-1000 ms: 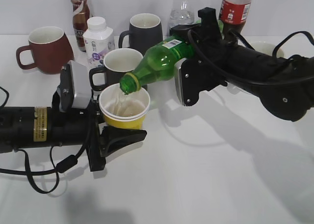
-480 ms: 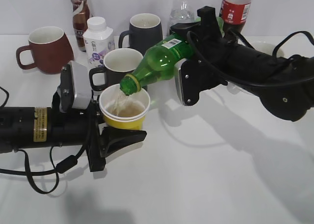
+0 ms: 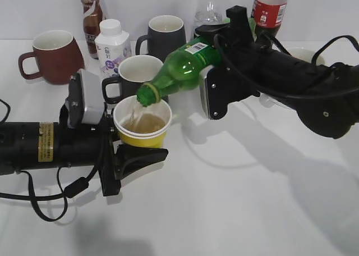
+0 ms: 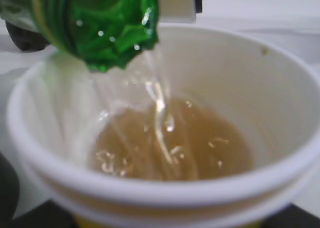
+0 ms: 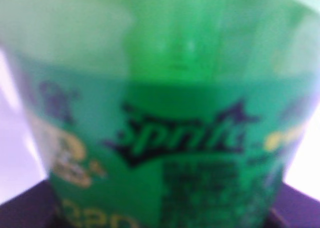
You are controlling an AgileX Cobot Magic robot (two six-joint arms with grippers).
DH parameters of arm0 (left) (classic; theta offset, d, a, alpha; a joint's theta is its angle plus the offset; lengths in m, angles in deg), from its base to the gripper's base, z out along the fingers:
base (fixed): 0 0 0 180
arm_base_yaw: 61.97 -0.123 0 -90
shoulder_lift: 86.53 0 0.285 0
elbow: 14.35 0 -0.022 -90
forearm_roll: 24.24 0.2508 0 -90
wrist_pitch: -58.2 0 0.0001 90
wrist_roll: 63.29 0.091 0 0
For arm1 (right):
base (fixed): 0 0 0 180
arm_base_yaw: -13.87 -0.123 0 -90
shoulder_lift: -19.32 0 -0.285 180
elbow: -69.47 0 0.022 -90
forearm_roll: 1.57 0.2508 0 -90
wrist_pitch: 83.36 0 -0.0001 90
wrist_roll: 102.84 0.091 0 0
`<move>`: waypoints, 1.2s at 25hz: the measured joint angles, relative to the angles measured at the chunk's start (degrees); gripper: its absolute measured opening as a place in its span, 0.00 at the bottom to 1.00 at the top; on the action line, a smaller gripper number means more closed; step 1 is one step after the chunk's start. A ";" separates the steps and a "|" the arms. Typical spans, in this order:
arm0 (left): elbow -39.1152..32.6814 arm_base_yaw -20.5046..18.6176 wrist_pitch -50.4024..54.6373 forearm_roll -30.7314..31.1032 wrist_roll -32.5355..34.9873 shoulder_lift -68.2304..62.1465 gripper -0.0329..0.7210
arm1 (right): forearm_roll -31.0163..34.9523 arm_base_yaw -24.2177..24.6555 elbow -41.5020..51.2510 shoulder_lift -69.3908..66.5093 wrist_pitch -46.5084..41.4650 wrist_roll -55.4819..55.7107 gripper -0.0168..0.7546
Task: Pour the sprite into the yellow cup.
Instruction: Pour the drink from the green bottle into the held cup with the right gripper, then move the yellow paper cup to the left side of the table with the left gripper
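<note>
Sprite (image 3: 182,66) pinched in right jaws, yellow cup (image 3: 142,124) in left jaws, fuller than before

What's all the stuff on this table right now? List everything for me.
sprite bottle: 1, green, tilted over the cup, pouring.
yellow cup: 1, yellow with white inside, front left, partly filled.
dark red mug: 1, back left.
dark grey mugs: 2, back centre, one nearer the cup.
small white bottle: 1, white, beside the mugs.
brown drink bottle: 1, back left.
clear bottle: 1, back centre.
cola bottle: 1, red label, back right.
left hand: black, holding the cup.
right hand: black, gripping the bottle.
</note>
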 joint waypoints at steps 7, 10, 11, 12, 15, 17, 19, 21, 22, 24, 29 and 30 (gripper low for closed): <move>0.00 0.00 -2.60 -1.84 0.00 0.00 0.59 | 0.16 -0.07 0.00 0.04 -1.59 13.36 0.57; 0.00 -0.49 -2.97 -2.49 0.00 0.00 0.59 | 0.17 -0.07 0.00 0.04 -2.87 20.94 0.57; 0.00 -0.80 -3.04 -2.70 0.00 0.00 0.59 | 0.05 -0.07 0.00 0.04 -3.07 24.02 0.57; 0.00 -1.24 -3.10 -3.07 0.00 0.00 0.59 | -0.17 -0.07 0.00 0.04 -3.31 27.30 0.57; -0.28 -2.70 -3.17 -4.54 0.00 0.41 0.59 | -0.36 -0.07 0.00 0.04 -4.14 38.96 0.57; -1.15 -3.91 -3.28 -5.26 0.00 1.32 0.59 | -0.43 -0.07 0.00 0.04 -4.75 47.33 0.57; -2.13 -5.35 -3.34 -6.54 0.00 2.65 0.59 | -0.48 -0.07 0.00 0.04 -4.81 56.92 0.57; -3.18 -6.95 -3.34 -7.97 0.00 3.90 0.59 | -0.48 -0.07 0.00 0.04 -4.81 65.33 0.57; -3.56 -7.89 -3.34 -8.92 0.00 4.49 0.59 | -0.41 -0.07 0.00 0.04 -4.74 69.46 0.57; -4.31 -9.70 -3.22 -10.75 0.00 5.34 0.59 | -0.02 -0.07 0.00 -0.01 -4.02 74.61 0.57; -4.66 -14.27 -2.21 -15.90 0.00 5.83 0.59 | 2.37 -0.07 -0.44 -2.20 -0.44 80.73 0.57; -4.66 -14.90 -1.54 -17.45 0.00 5.83 0.59 | 3.76 -0.07 -0.83 -2.59 -0.06 81.05 0.57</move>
